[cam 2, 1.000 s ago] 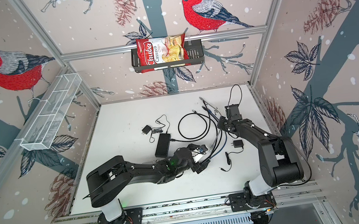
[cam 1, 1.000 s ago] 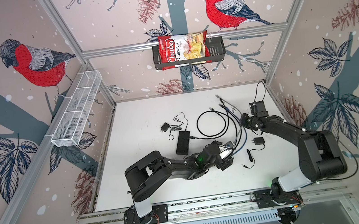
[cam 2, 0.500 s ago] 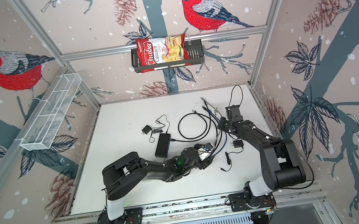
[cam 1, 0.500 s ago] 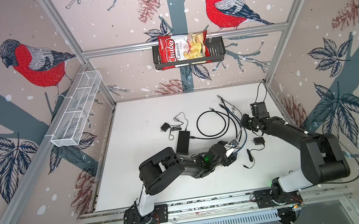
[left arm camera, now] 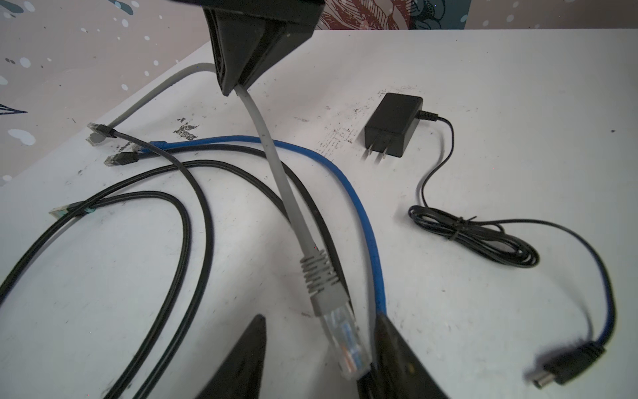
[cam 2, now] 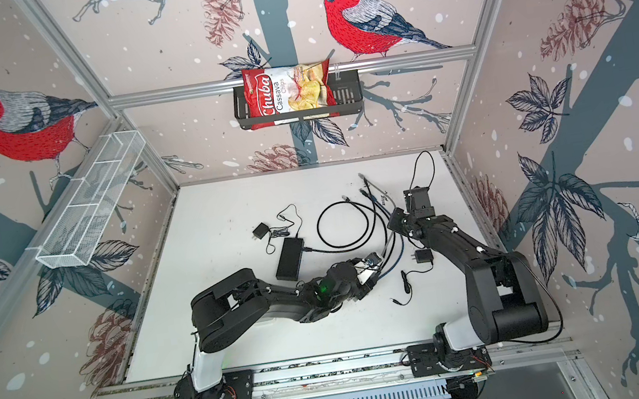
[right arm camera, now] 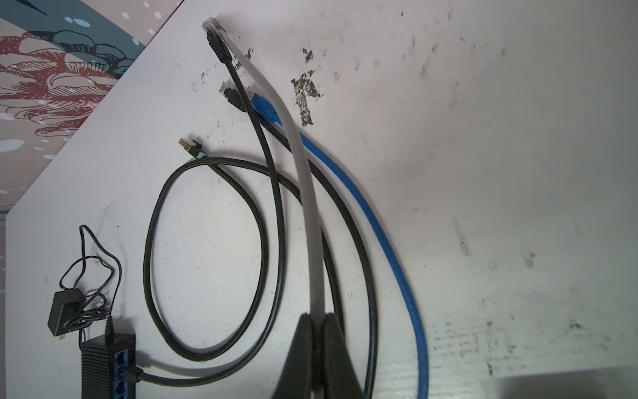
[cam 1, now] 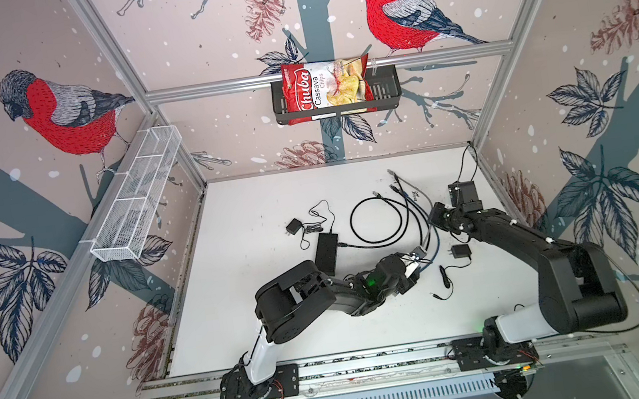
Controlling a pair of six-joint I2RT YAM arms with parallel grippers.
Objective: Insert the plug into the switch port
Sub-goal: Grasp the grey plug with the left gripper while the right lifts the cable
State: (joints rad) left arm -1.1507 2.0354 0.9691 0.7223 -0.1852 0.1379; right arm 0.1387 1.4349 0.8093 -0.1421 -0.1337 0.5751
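Up above the tabletop [left arm camera: 500, 62] my right gripper [right arm camera: 316, 316] pinches the grey cable [right arm camera: 307, 207], left gripper [left arm camera: 321, 321] half-open around its plug [left arm camera: 341, 342], switch [cam 1: 326, 250] not reached yet.

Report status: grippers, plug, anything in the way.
Left gripper open, straddling the plug. Right gripper shut on the gray cable. Plug not yet in the switch. Blue cable and black cables cross underneath.

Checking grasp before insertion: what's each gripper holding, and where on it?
Right gripper is shut on the grey cable mid-length. Left gripper straddles its plug, jaws apart, not yet clamped.
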